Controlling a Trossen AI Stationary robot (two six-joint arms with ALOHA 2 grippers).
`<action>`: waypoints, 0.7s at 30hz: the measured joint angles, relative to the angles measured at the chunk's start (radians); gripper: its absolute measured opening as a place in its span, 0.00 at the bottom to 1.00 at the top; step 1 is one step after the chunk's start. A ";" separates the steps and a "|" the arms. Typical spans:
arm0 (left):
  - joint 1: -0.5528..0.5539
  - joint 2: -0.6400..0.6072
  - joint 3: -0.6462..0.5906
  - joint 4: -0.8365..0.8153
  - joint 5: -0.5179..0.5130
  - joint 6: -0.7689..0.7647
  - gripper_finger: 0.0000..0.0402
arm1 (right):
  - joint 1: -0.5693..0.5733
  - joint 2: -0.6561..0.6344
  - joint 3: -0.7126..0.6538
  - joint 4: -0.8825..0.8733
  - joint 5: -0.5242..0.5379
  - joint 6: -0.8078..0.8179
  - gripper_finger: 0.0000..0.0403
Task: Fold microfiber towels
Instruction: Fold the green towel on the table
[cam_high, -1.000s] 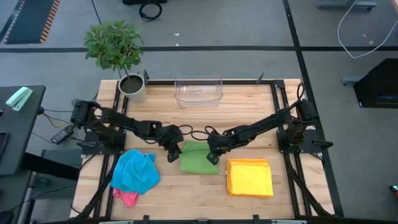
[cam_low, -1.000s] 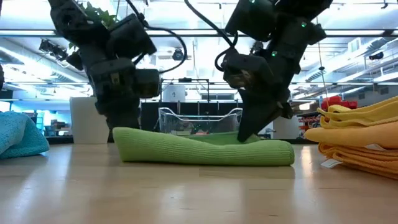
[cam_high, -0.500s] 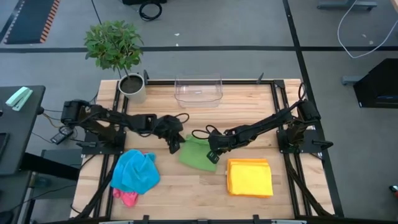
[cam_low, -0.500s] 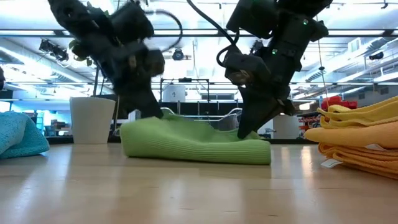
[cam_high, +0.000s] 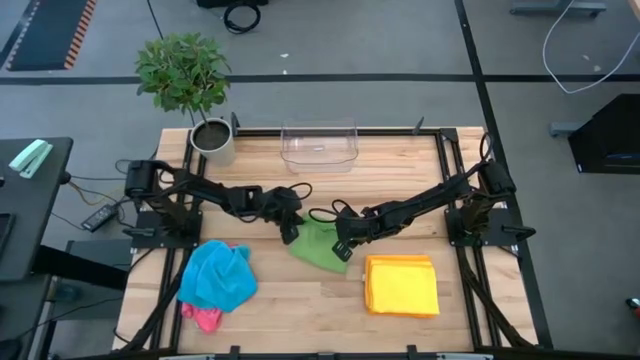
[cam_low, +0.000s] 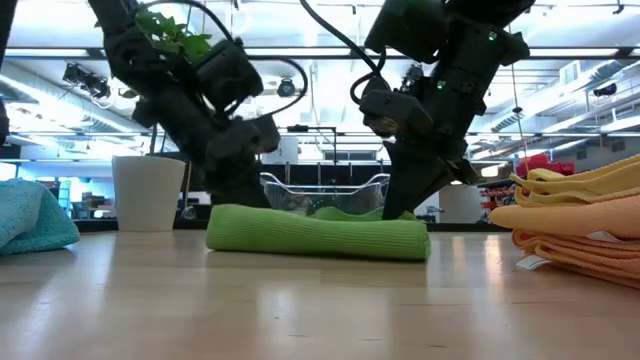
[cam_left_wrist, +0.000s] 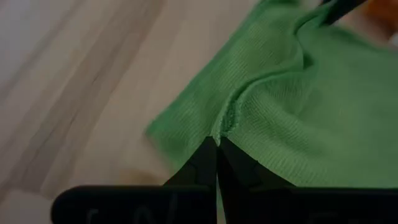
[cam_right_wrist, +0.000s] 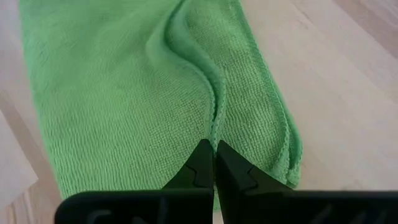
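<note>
A green towel (cam_high: 320, 246) lies folded on the wooden table between my two arms; it also shows in the low view (cam_low: 318, 233). My left gripper (cam_high: 291, 232) is shut at its far left corner, and my right gripper (cam_high: 343, 251) is shut at its right side. A yellow and orange stack of folded towels (cam_high: 401, 284) lies to the right. A crumpled blue towel (cam_high: 217, 275) lies over a pink one (cam_high: 207, 318) at the near left. My left gripper pinches the hemmed edge of the green towel's upper layer (cam_left_wrist: 228, 119) between its two shut fingers, coming slanting down from the left. The towel rests on the table, puckered at the fingers. My right gripper pinches the hemmed edge of the upper layer (cam_right_wrist: 215, 122) between its two shut fingers, coming slanting down from the right. A ridge runs away from the fingers, and the lower layer lies flat on the table.
A clear plastic bin (cam_high: 320, 146) stands at the far edge, a white pot with a plant (cam_high: 212, 140) at the far left corner. Bare wood shows near the front edge between the blue towel and the yellow stack. Black cables (cam_high: 320, 214) hang in loops from my two grippers, above the table.
My left gripper has gone toward the far edge and to the right with the towel's left end, which rose and then settled again. The towel now lies skewed and shorter from left to right. Its right end, held by my right gripper, has stayed in place.
</note>
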 joint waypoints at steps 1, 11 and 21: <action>0.003 0.013 0.000 0.003 -0.003 0.000 0.02 | 0.000 0.000 0.000 0.000 0.000 0.001 0.01; 0.017 0.064 0.003 0.004 -0.002 0.004 0.02 | -0.001 -0.038 0.000 -0.054 0.032 0.009 0.01; 0.015 0.065 0.003 -0.016 0.004 0.014 0.01 | -0.070 -0.019 -0.006 -0.120 0.070 -0.054 0.01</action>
